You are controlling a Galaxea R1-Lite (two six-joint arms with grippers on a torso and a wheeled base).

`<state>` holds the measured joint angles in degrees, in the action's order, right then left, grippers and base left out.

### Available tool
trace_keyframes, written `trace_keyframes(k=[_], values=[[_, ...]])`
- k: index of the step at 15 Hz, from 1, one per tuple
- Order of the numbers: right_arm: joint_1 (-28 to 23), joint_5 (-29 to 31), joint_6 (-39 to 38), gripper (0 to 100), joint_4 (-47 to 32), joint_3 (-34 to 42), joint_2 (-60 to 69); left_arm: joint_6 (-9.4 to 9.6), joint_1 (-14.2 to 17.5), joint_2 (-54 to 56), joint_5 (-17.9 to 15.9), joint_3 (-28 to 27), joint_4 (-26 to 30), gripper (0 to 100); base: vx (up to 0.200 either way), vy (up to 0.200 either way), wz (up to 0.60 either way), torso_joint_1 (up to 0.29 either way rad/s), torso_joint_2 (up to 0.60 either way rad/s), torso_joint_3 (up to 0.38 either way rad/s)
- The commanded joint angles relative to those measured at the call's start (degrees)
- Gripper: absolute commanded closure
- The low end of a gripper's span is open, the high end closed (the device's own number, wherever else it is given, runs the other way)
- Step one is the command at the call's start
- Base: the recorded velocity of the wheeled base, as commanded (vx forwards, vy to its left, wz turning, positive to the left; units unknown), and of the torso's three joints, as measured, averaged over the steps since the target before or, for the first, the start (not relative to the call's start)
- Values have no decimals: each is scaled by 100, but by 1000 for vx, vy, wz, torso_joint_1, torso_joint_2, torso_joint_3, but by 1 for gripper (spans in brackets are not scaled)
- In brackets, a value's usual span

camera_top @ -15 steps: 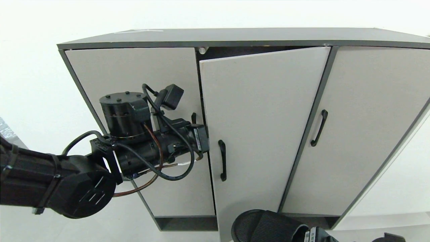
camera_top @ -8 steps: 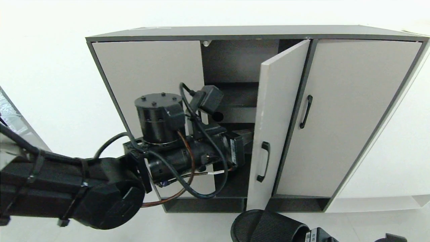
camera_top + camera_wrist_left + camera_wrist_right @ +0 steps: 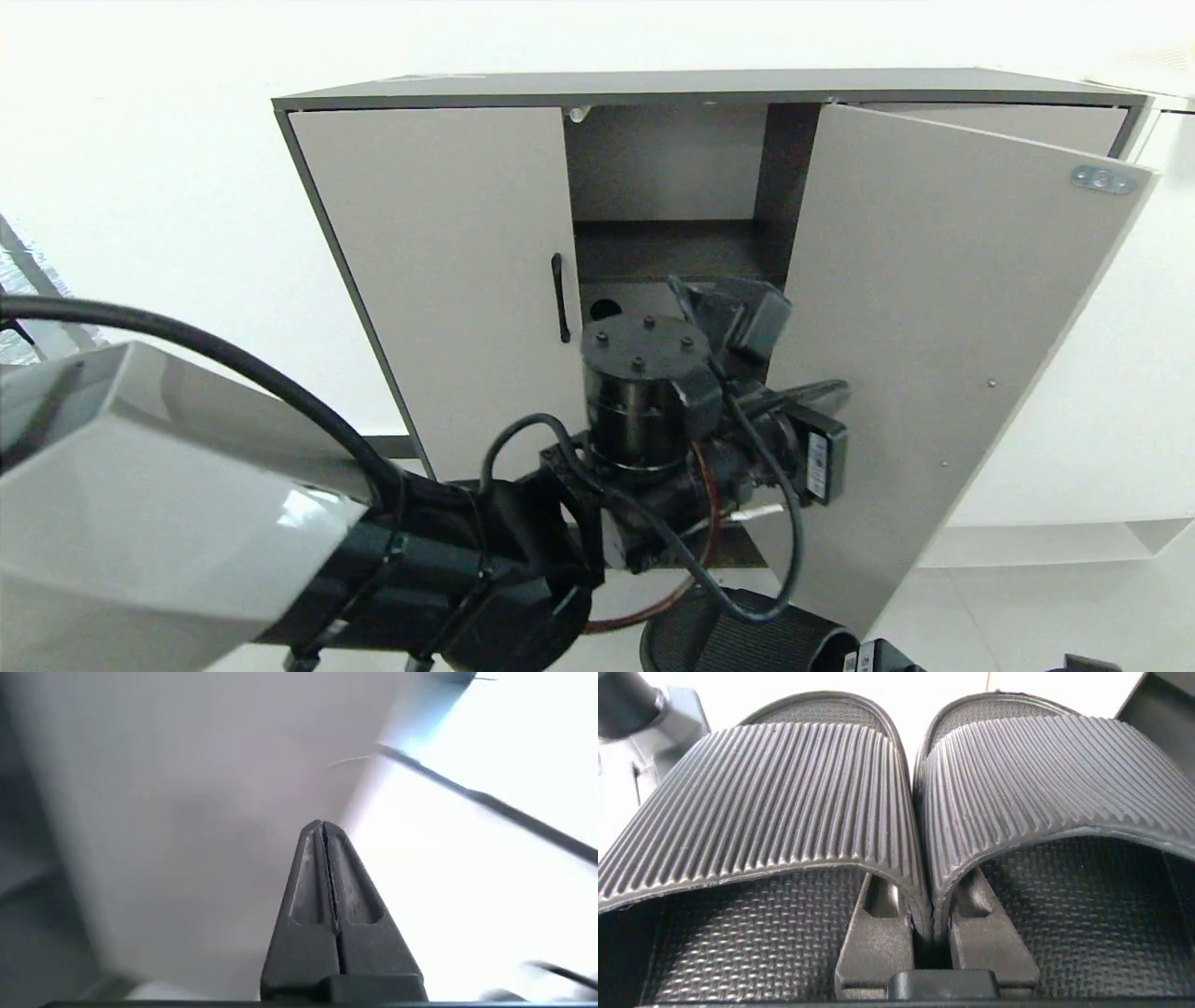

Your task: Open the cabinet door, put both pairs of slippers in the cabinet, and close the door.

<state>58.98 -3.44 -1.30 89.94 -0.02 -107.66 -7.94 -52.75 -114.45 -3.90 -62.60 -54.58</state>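
I read the left gripper [image 3: 322, 833] fully closed at the open cabinet door [image 3: 934, 308]; the right gripper [image 3: 920, 926] clamps one pair of slippers [image 3: 813, 793].

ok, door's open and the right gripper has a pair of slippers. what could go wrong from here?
1. The left gripper, shut, sits by the inner face of the open door, and its arm crosses the cabinet opening: the slippers could hit it going in.
2. The right gripper pinches only the two slippers' adjoining side walls; a bump might shake one loose.
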Motion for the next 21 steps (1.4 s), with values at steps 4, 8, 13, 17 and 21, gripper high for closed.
trace_keyframes(k=[4, 8, 13, 17, 21], values=[[-220, 1302, -19, 100, 6, -753, -502, 1242, 1830, 2374, 1146, 459, 2707, 100, 0, 0, 0, 0, 0, 0], [-589, 2743, 7, 100, 6, -1755, -994, 1409, 1926, 5512, 3220, 1408, 5440, 100, 0, 0, 0, 0, 0, 0], [-976, 3104, 166, 100, -65, -2300, -493, 1374, 4027, 9678, 4415, 4186, 5739, 100, 0, 0, 0, 0, 0, 0], [-1011, 3147, 420, 100, -486, -2740, -353, 1057, 5099, 11128, 3695, 5539, 5967, 100, 0, 0, 0, 0, 0, 0], [-994, 3139, 324, 100, -460, -2687, -317, 477, 5266, 11445, 953, 6190, 5387, 100, 0, 0, 0, 0, 0, 0]])
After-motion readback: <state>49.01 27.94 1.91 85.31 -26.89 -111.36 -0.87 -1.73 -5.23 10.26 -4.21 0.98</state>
